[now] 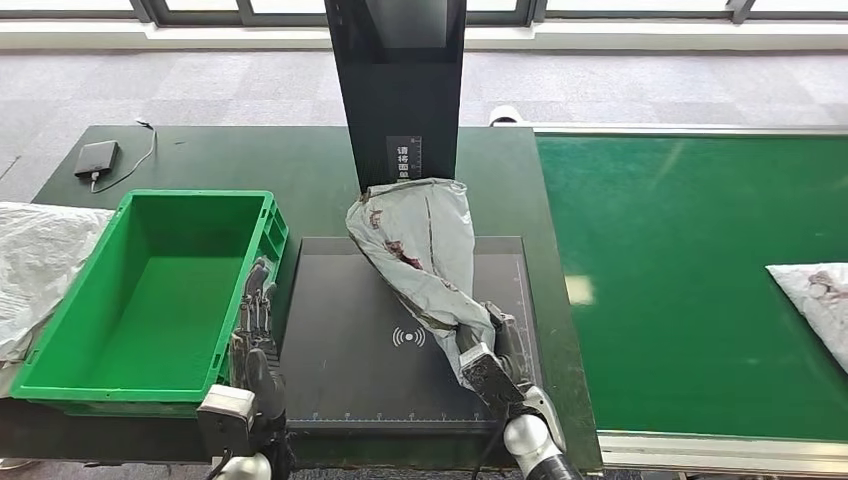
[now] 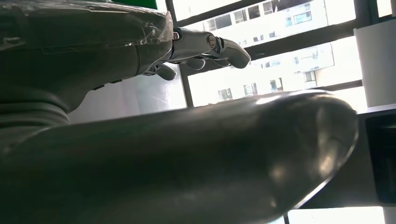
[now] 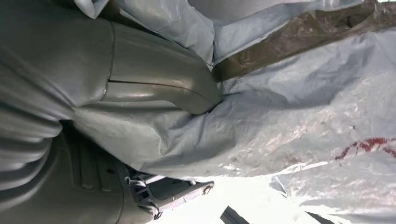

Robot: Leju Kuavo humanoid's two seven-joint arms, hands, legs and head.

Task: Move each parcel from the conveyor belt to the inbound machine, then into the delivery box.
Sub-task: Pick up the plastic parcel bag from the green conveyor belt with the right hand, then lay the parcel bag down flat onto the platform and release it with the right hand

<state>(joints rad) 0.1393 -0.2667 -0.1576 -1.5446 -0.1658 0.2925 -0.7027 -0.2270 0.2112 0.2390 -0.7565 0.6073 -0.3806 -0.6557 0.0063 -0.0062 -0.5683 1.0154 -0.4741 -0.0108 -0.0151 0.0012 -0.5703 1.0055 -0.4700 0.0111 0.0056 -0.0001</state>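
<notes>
My right hand [image 1: 492, 352] grips the grey parcel [image 1: 420, 250] by its lower end, at about five o'clock on the black scanner pad [image 1: 350, 370]. The bag slants up from my fingers toward twelve o'clock, and its upper end reaches the foot of the dark upright panel [image 1: 400, 90] of the inbound machine. In the right wrist view my thumb [image 3: 159, 84] presses into the crinkled grey plastic of the parcel [image 3: 289, 126], which bears brown tape and red marks; whether the bag's underside touches the pad I cannot tell. My left hand [image 1: 255, 330] hangs at the pad's nine o'clock edge, just beside the right wall of the green box [image 1: 60, 370]; it holds nothing, and in the left wrist view its fingers [image 2: 210, 46] are loosely curved and apart. At three o'clock from the pad lies the green belt [image 1: 680, 260], with a second pale parcel [image 1: 815, 295] at its far right edge. At nine o'clock from the box lies a heap of white plastic [image 1: 40, 260], and at eleven o'clock on the dark table [image 1: 240, 160] sits a small black device [image 1: 97, 158] with a cable.
</notes>
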